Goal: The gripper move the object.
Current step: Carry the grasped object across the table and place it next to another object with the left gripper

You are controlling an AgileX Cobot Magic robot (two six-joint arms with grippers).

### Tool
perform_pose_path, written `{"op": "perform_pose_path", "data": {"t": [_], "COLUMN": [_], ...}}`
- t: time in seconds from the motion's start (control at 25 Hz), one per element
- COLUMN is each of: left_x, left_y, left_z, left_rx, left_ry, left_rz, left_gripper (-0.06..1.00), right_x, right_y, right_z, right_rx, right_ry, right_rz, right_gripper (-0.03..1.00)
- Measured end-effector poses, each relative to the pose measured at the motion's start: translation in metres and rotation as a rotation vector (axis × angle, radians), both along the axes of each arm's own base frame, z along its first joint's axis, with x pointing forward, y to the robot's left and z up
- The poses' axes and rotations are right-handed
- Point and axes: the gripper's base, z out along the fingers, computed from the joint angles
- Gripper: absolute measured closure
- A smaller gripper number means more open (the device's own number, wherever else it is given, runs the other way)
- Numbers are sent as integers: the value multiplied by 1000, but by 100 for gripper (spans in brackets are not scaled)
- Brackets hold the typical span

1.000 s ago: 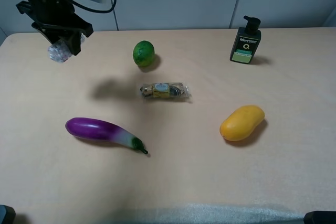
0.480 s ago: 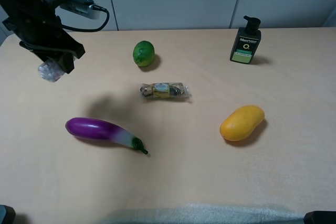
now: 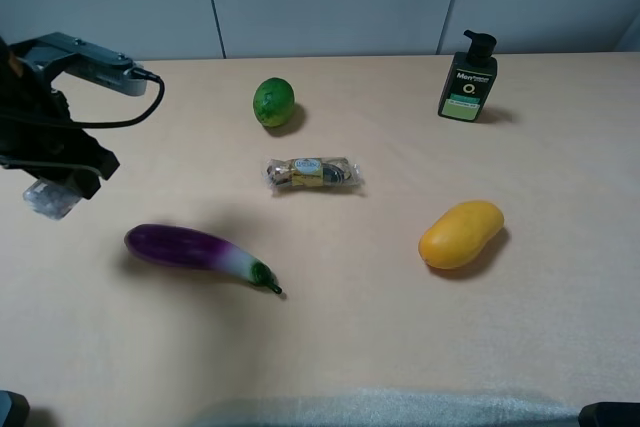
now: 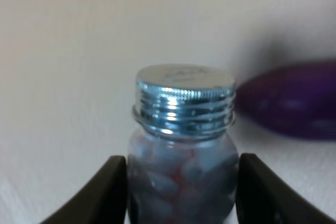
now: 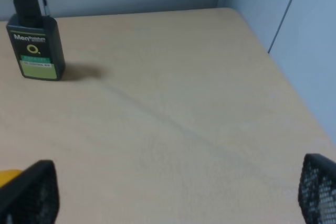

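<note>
My left gripper (image 3: 57, 190) is shut on the object, a small clear bottle of white pellets (image 3: 50, 198) with a silver cap, and holds it low over the table's left edge, just up and left of the purple eggplant (image 3: 195, 252). In the left wrist view the bottle (image 4: 181, 169) sits between the two dark fingers (image 4: 102, 192), cap (image 4: 184, 95) pointing away, with the eggplant (image 4: 291, 100) beside it. My right gripper (image 5: 173, 192) is open; only its mesh fingertips (image 5: 29, 192) show, over the right side of the table.
On the tan table (image 3: 350, 327) lie a green lime (image 3: 273, 102), a foil-wrapped candy pack (image 3: 312, 173), a yellow mango (image 3: 460, 234) and a black pump bottle (image 3: 468, 79), which also shows in the right wrist view (image 5: 34, 43). A grey wall runs behind.
My left gripper has moved toward the front left and down with the bottle in it, from the table's back-left corner to beside the eggplant. Nothing else has moved.
</note>
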Motion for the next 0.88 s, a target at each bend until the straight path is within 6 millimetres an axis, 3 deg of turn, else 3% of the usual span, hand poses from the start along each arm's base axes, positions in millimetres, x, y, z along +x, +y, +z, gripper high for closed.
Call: {"op": "perform_pose_path", "data": {"t": [0.36, 0.64, 0.88], "left_x": [-22, -17, -9], "left_y": [13, 10, 7], "left_z": [-7, -9, -30], "left_rx": [-7, -44, -28], "left_ry": [-33, -103, -39], "left_rz": [98, 100, 97], "left_gripper": [42, 42, 42], "right_x": [0, 0, 0], "right_y": [0, 0, 0], "right_z": [0, 0, 0], "right_rx": [0, 0, 0], "right_ry": [0, 0, 0], "right_rz": [0, 0, 0], "right_gripper": [27, 27, 27]}}
